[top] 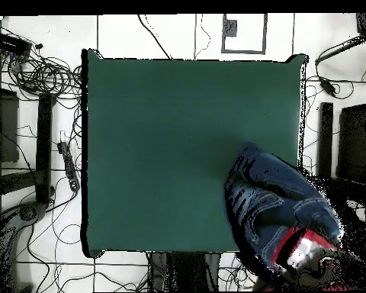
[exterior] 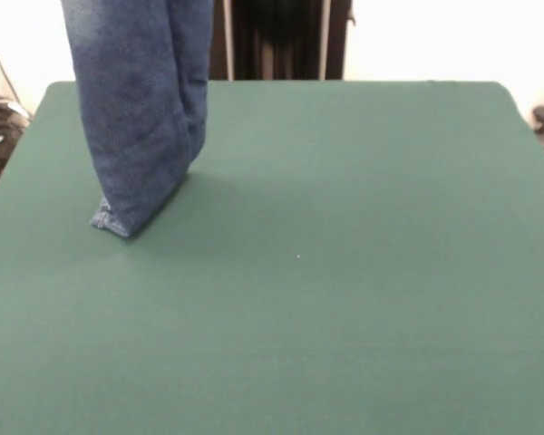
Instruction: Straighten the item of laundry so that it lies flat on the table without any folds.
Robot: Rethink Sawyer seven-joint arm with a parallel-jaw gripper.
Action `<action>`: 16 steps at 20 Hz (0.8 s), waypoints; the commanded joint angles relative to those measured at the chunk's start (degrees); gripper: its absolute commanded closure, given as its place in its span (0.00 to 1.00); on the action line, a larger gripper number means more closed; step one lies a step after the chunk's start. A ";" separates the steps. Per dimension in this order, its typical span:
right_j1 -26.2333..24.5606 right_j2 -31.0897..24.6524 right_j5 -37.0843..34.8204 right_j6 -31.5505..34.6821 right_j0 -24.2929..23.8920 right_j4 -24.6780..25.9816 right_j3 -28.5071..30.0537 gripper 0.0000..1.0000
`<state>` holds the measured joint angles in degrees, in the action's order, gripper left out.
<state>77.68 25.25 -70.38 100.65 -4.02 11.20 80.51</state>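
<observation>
table [exterior: 344, 272]: dark green top, wide and bare across most of its surface | jeans [exterior: 140, 109]: blue denim, hanging upright with legs together, hem touching the table near one corner, upper part out of the front view | gripper [top: 304, 252]: red arm end above the jeans in overhead view, closed, holding the jeans

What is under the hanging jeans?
The jeans hang upright, their bottom hem touching the bare green table. Nothing else shows beneath. What holds them up is out of the front view.
</observation>
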 commanded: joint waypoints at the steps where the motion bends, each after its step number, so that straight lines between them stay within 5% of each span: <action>1: 4.56 -1.65 1.45 -9.54 0.56 -0.07 13.99 1.00; 9: 7.96 -1.12 5.87 -8.33 -0.37 -0.11 20.41 1.00; 16: 13.14 1.10 -0.58 -12.19 -2.27 1.25 17.86 1.00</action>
<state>87.61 25.39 -68.03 100.64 -5.17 11.83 91.31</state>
